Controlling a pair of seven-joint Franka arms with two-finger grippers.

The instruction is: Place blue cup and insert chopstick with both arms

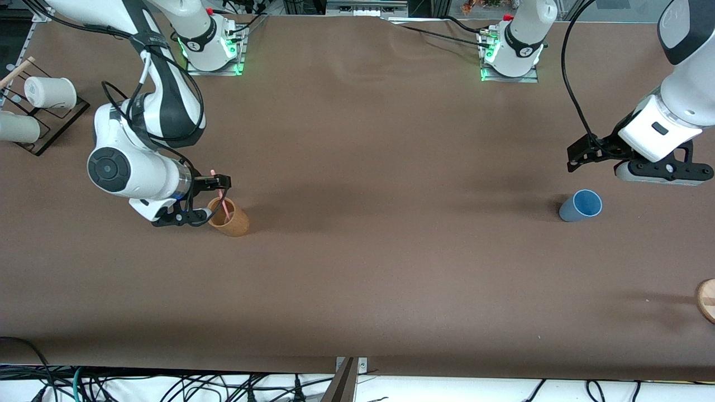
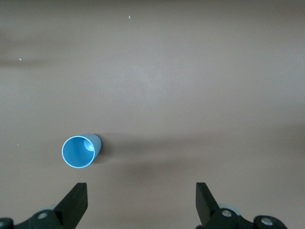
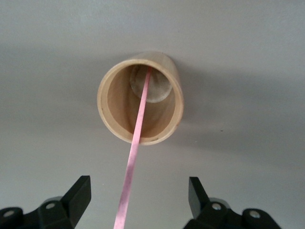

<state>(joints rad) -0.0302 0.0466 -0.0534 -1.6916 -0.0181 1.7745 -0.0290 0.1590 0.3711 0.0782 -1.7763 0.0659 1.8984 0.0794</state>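
The blue cup (image 1: 581, 205) stands upright on the brown table toward the left arm's end; it also shows in the left wrist view (image 2: 79, 151), open end up. My left gripper (image 1: 580, 153) (image 2: 141, 200) is open and empty, up over the table beside the cup. The pink chopstick (image 1: 222, 195) (image 3: 136, 148) leans inside a tan-brown cup (image 1: 230, 219) (image 3: 114, 109) toward the right arm's end. My right gripper (image 1: 215, 198) (image 3: 139, 200) is open just over that cup. The chopstick's upper part passes between its fingers, touching neither.
A black rack with white cylindrical cups (image 1: 50, 92) and a light wooden stick (image 1: 17, 71) stands at the right arm's end of the table. A round wooden piece (image 1: 706, 298) shows at the table's edge at the left arm's end.
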